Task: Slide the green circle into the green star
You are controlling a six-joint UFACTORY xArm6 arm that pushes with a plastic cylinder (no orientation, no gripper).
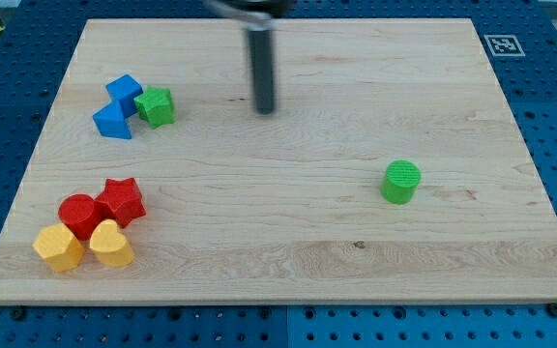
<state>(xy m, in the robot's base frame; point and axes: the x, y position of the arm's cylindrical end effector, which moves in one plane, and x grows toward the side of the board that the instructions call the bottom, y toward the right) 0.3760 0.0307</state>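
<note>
The green circle (400,182) stands alone on the wooden board at the view's right of centre. The green star (155,106) sits at the upper left, touching the blue blocks on its left. My tip (264,109) is at the end of the dark rod at the top centre of the board. It lies between the two green blocks, well apart from both, to the right of the star and up-left of the circle.
A blue cube (124,92) and a blue triangle-like block (113,122) adjoin the green star. At the lower left cluster a red circle (78,215), a red star (120,201), a yellow hexagon (57,247) and a yellow heart (111,244). A tag (502,44) marks the board's top right corner.
</note>
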